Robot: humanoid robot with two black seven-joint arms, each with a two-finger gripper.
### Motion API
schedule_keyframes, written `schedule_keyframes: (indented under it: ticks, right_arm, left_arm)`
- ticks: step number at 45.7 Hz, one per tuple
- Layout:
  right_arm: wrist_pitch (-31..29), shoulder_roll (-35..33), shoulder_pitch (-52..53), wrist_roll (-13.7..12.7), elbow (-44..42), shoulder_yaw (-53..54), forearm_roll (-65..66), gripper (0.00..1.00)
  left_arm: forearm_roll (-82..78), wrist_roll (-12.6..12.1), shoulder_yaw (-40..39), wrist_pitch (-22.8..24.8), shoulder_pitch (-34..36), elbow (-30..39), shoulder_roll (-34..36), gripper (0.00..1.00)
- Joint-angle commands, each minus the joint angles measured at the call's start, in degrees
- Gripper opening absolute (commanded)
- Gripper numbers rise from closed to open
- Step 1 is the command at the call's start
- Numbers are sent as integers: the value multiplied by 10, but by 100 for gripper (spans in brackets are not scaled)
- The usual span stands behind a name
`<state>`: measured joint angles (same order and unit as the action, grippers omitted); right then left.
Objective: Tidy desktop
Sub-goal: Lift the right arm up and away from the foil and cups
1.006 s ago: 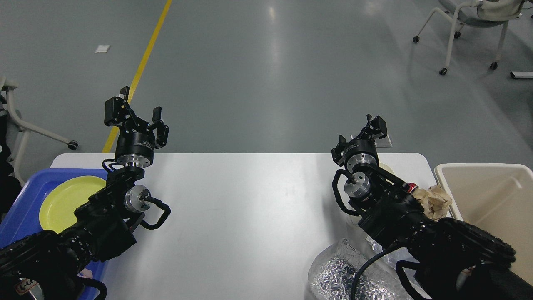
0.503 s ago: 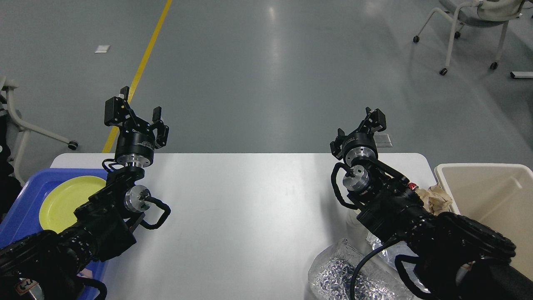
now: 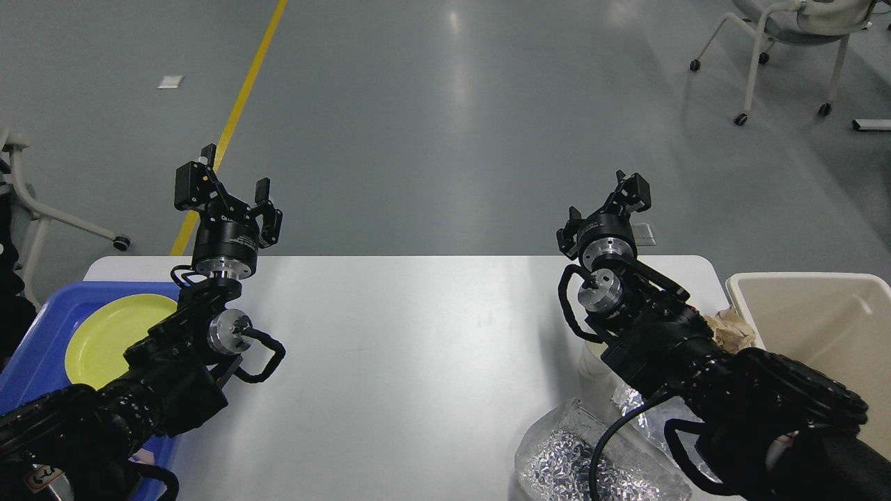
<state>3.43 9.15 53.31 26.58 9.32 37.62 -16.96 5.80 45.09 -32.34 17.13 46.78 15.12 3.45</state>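
The desktop [image 3: 418, 348] is a wide white tabletop that fills the lower half of the head view. My left gripper [image 3: 230, 191] is raised above the desktop's far left corner, open and empty. Over the far right part of the desktop my right gripper [image 3: 604, 209] is also raised, its fingers apart with nothing between them. On the desktop lie crumpled silver foil [image 3: 571, 459] at the near right and crumpled brown paper [image 3: 734, 332] at the right edge, both partly hidden by my right arm.
A blue tray [image 3: 42, 348] holding a yellow plate [image 3: 104, 334] sits at the left edge. A beige bin [image 3: 821, 313] stands beside the table on the right. Wheeled chairs stand on the grey floor at the far right and at the left.
My right gripper has risen slightly and drifted a little to the right. The left arm has not moved.
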Motion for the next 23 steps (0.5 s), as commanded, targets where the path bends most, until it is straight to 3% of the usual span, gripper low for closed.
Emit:
schedule_keyframes:
  ticks: [1, 8, 23]
  right_arm:
    - [1, 0, -1, -3, -4, -1, 1, 100]
    - [9, 0, 5, -21, -5, -1, 6, 100]
    - [35, -49, 58, -214, -6, -19, 7, 100]
  left_arm:
    - [0, 0, 0, -1, 0, 0, 0, 100]
    - [0, 0, 0, 0, 0, 0, 0, 100]
    - [0, 0, 0, 0, 0, 0, 1, 100]
